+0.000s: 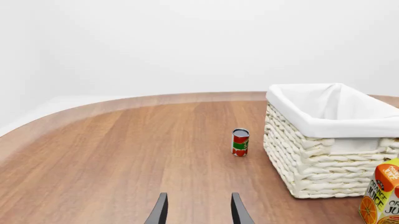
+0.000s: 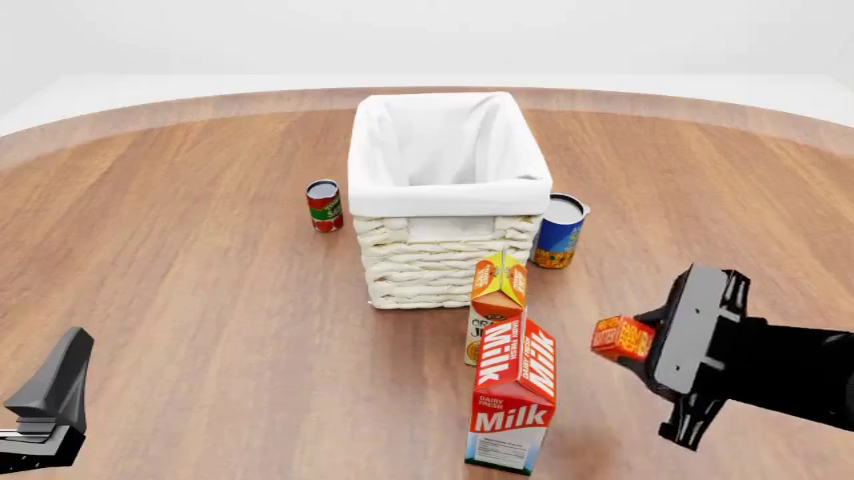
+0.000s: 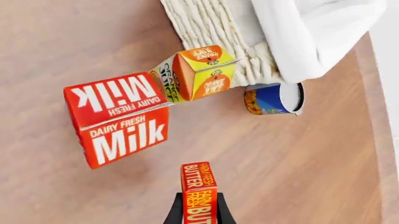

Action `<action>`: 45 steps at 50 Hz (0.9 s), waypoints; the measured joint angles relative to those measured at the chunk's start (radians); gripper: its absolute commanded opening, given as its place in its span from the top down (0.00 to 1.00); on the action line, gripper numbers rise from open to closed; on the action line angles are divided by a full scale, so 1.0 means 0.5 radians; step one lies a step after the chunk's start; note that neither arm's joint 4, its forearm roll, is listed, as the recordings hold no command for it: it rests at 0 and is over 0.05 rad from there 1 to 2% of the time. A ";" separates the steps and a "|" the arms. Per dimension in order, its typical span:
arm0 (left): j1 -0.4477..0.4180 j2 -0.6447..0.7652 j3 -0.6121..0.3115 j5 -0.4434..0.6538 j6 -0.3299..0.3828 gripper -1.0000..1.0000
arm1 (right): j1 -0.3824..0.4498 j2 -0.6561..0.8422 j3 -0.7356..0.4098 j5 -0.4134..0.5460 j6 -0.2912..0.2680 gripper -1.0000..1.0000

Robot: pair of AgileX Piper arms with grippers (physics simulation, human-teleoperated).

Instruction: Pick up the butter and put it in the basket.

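The butter (image 2: 622, 337) is a small red-orange box held off the table to the right of the milk carton, with my right gripper (image 2: 641, 345) shut on it. In the right wrist view the butter (image 3: 199, 191) sticks out from between the two dark fingers of the right gripper (image 3: 199, 212). The white wicker basket (image 2: 447, 255) with its cloth liner stands at the table's middle, beyond the butter and to its left; its rim (image 3: 299, 56) and wall (image 1: 324, 163) show in both wrist views. My left gripper (image 1: 198, 210) is open and empty, low at the near left (image 2: 47, 405).
A red-white milk carton (image 2: 514, 405) stands near the front, with an orange juice carton (image 2: 497, 300) just behind it against the basket's front. A blue can (image 2: 559, 230) sits right of the basket and a red can (image 2: 323, 205) to its left.
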 measured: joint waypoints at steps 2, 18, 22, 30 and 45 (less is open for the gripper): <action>0.000 0.000 0.000 0.000 0.000 0.00 | 0.004 -0.037 -0.029 0.014 0.047 1.00; 0.000 0.000 0.000 0.000 0.000 0.00 | -0.059 -0.158 -0.296 -0.231 0.781 1.00; 0.000 0.000 0.000 0.000 0.000 0.00 | 0.005 -0.247 -0.346 -0.328 1.015 1.00; 0.000 0.000 0.000 0.000 0.000 0.00 | 0.099 -0.335 -0.443 -0.434 1.315 1.00; 0.000 0.000 0.000 0.000 0.000 0.00 | 0.272 -0.308 -0.553 -0.649 1.687 1.00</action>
